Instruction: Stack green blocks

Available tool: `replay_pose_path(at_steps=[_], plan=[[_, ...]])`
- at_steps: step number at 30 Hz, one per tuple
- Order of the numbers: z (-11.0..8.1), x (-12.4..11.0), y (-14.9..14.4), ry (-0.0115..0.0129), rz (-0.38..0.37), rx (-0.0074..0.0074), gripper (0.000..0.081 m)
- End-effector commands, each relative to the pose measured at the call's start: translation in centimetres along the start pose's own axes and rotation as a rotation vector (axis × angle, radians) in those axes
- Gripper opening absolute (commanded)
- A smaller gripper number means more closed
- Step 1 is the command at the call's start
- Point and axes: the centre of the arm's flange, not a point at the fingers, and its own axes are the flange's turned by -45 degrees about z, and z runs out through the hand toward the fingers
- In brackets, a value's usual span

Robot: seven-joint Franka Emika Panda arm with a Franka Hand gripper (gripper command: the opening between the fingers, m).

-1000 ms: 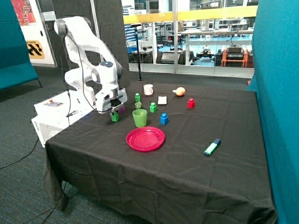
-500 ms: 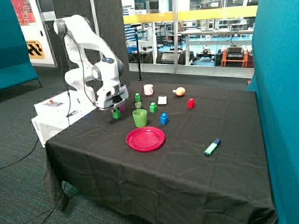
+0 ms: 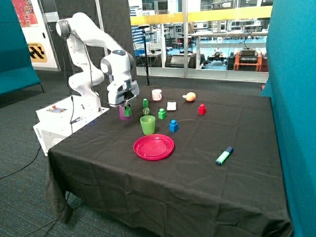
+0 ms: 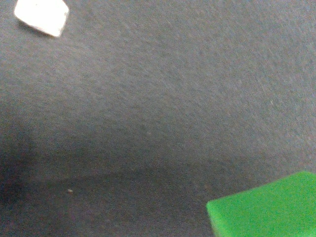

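Note:
My gripper [image 3: 127, 108] hangs above the table's far left part, shut on a small green block [image 3: 128, 112] that is lifted off the black cloth. In the wrist view the corner of that green block [image 4: 266, 207] shows close up over the cloth. Two more green blocks stand on the table: one [image 3: 145, 103] farther back, and one [image 3: 162, 114] beside the translucent green cup [image 3: 147, 125]. Both are apart from the gripper, toward the middle of the table.
A magenta cup [image 3: 121, 114] stands just behind the held block. Around are a red plate [image 3: 153, 146], a blue block [image 3: 173, 126], a red block [image 3: 202, 109], a white cup [image 3: 156, 95], a white piece [image 3: 171, 105], an orange fruit [image 3: 190, 97] and a marker [image 3: 224, 155].
The gripper has risen and moved toward the back of the table, carrying the green block up off the cloth with it. The other objects have stayed put.

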Motion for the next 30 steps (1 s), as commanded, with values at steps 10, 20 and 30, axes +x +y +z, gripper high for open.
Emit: replay_pose_path(at_steps=[10,20,30], plan=[[-3.3,3.7,-4.2,-0.0018,-0.099,-0.0024,0.0000],[-3.8,6.4,-7.3,-0.0019,-0.143,-0.0024,0.0000],[-2.8,7.9,-9.6,-0.0019,-0.171,-0.0024,0.0000]])
